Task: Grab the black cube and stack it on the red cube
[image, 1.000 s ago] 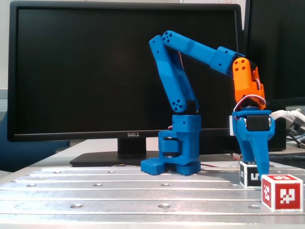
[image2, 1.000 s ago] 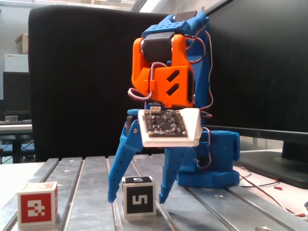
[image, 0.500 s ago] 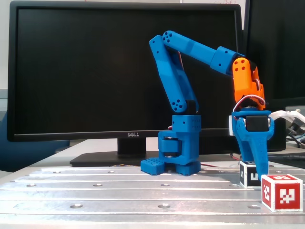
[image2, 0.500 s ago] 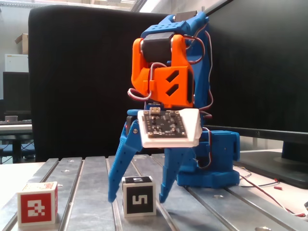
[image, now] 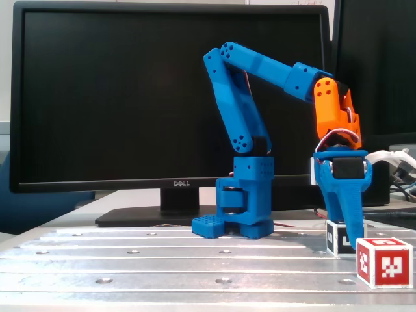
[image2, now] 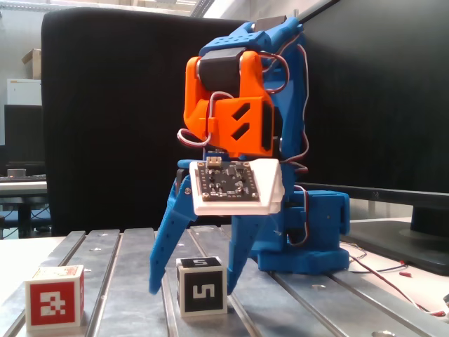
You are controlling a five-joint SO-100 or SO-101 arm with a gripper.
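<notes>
The black cube [image2: 201, 286] with a white "5" sits on the slotted metal table [image2: 126, 267]. In a fixed view my blue gripper [image2: 193, 286] points down, open, with one finger [image2: 163, 253] on each side of the cube and the tips near the table; no finger visibly presses it. In the other fixed view the cube [image: 337, 237] is partly hidden behind the gripper [image: 348, 240]. The red cube [image: 384, 261] with white pixel-pattern faces stands on the table beside it, nearer that camera, and at the far left in the other view [image2: 55, 296].
The arm's blue base [image: 244, 208] stands at the table's back edge. A Dell monitor [image: 172, 97] fills the background behind it. Loose cables [image: 403, 162] lie at the right. The metal table [image: 130, 253] has slots and screw holes.
</notes>
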